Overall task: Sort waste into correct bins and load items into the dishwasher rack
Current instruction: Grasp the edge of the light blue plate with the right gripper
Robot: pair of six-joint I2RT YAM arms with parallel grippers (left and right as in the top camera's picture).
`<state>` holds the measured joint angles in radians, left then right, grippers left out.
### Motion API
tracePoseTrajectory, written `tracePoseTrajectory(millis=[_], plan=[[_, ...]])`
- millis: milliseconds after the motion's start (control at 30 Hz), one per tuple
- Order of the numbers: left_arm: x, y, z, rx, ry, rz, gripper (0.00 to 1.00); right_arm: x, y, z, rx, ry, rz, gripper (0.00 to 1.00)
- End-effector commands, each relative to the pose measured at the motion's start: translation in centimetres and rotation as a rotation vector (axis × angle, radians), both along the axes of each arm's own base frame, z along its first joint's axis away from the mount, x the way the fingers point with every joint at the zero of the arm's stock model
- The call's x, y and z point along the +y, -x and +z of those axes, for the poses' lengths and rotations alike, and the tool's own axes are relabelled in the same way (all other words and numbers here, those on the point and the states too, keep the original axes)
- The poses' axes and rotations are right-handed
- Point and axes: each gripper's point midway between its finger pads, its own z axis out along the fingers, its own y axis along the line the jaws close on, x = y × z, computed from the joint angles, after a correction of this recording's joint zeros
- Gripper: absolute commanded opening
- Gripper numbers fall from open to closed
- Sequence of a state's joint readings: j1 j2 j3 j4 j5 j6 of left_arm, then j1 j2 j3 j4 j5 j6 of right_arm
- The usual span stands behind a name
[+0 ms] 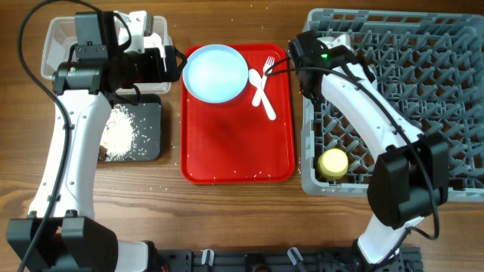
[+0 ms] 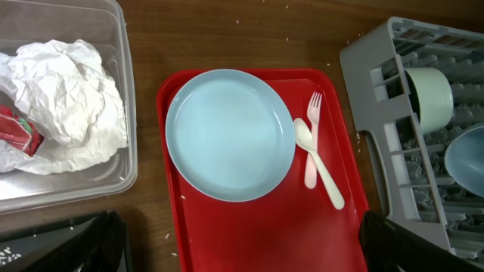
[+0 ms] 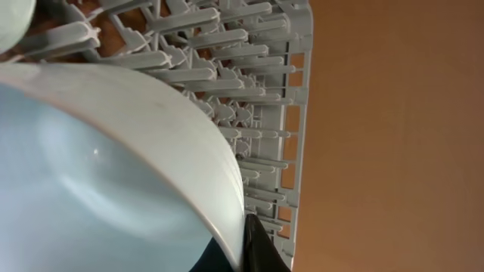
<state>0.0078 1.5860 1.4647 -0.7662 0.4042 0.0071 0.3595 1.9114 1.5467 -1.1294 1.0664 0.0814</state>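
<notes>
The pale blue plate lies on a red serving tray, with the white fork and spoon beside it; all three also show in the left wrist view: plate, fork, spoon. My left gripper is open and empty, next to the plate's left edge. My right gripper is shut on the rim of the pale blue bowl over the dishwasher rack. The pale green bowl and the yellow cup are in the rack.
The clear tub holds the crumpled napkin and the red wrapper. The black tray holds rice scraps. The red serving tray lies between the bins and the rack. Loose grains dot the table.
</notes>
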Motion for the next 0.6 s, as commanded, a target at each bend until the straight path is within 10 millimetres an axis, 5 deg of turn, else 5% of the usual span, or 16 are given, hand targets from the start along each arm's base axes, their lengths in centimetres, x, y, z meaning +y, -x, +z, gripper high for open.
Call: tracePoseTrajectory(millis=[0,200,233,500,567], plan=[[0.1,-0.2,0.3,-0.017,-0.016,-0.009,1.0,1.7,0.3,-2.8,0.087,-0.048,0.033,0.04],[0.1,-0.2,0.3,-0.017,-0.016,-0.009,1.0,5.3,2.9,-4.0,0.239,-0.088,0.117,0.11],[0.1,-0.2,0.3,-0.017,-0.015,-0.009,1.0,6.1,3.6,-4.5,0.275,-0.115,0.13,0.27],[0.1,-0.2,0.3,-0.017,-0.015,-0.009,1.0,11.0,4.4,-5.2,0.316,-0.336,0.184,1.0],[0.1,-0.2,0.3,-0.017,-0.015,-0.009,1.0,13.2,3.6,-4.1,0.291,-0.469,0.205,1.0]])
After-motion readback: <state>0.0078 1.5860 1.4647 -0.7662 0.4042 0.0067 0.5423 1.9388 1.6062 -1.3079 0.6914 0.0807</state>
